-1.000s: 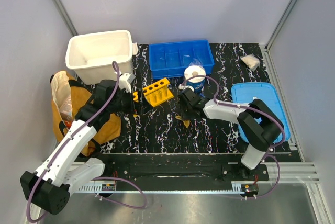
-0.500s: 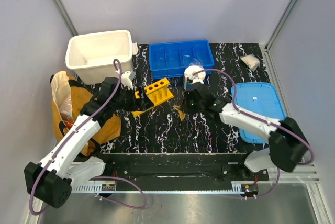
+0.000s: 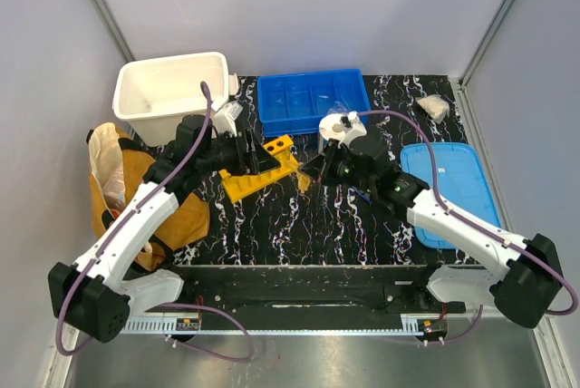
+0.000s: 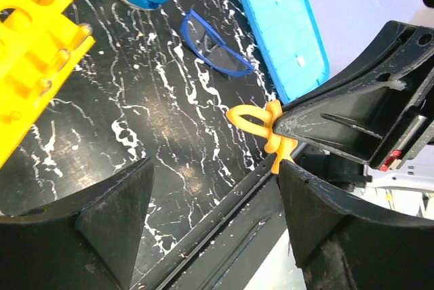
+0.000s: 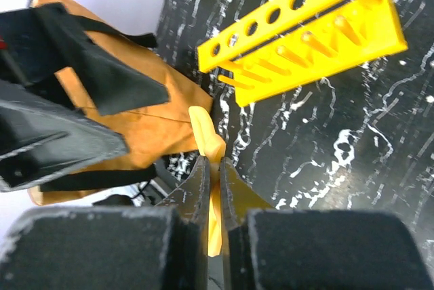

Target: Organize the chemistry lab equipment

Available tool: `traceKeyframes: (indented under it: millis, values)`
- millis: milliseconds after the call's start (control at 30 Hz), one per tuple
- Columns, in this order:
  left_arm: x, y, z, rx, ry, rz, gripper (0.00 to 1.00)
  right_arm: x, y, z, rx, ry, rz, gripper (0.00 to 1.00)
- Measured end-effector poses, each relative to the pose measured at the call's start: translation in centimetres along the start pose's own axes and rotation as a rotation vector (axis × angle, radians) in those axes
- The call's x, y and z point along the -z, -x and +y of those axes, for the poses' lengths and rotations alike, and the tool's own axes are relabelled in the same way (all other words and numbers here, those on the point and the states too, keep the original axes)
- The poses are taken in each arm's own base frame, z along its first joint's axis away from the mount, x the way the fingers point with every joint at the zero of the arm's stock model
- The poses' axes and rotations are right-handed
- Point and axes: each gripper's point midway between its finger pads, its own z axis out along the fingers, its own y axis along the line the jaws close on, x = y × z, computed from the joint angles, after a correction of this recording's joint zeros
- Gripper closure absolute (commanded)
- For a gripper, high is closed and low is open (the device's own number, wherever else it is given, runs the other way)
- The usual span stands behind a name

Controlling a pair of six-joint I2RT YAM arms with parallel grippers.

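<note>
The yellow test-tube rack lies on the dark mat left of centre, its row of holes showing in the right wrist view. My left gripper hovers over it, open, with nothing between its fingers. My right gripper is shut on the small yellow piece, held above the mat just right of the rack. That piece hangs close in front of my left gripper's right finger. Blue-rimmed goggles lie on the mat beyond it. No tubes show.
A white bin and a blue divided tray stand at the back. A paper roll sits in front of the tray. A blue lid lies on the right. The tan bag slumps at the left edge.
My right gripper closed on the yellow piece, lifted it off the mat and carried it left toward the rack. My left gripper moved right over the rack.
</note>
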Motion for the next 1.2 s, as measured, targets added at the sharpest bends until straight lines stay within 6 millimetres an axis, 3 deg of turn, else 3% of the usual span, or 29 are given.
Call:
traceKeyframes:
  millis: [500, 600, 767, 933, 1000, 1067, 1200]
  values:
    - [-2.0, -1.0, -4.4, 0.045, -0.234, 0.099, 0.26, 0.2, 3.6, 4.0, -0.153, 0.134, -0.129, 0.95]
    - [-2.4, -1.8, -5.3, 0.045, -0.27, 0.114, 0.37, -0.1, 3.9, 4.5, -0.174, 0.153, -0.141, 0.94]
    - [-3.0, -2.7, -5.9, 0.066, -0.3, 0.145, 0.72, -0.3, 3.9, 4.5, -0.208, 0.163, -0.145, 0.9]
    - [-3.1, -2.7, -5.9, 0.078, -0.297, 0.148, 0.99, -0.5, 3.6, 3.7, -0.224, 0.149, -0.156, 0.71]
    - [-3.2, -2.7, -5.8, 0.08, -0.29, 0.147, 1.0, -0.6, 3.5, 3.3, -0.223, 0.141, -0.161, 0.56]
    - [-3.3, -2.7, -5.5, 0.079, -0.269, 0.14, 1.0, -0.4, 3.5, 3.2, -0.216, 0.143, -0.165, 0.3]
    - [-3.5, -2.1, -3.6, 0.079, -0.144, 0.112, 1.0, 1.2, 3.5, 2.5, -0.201, 0.127, -0.201, 0.01]
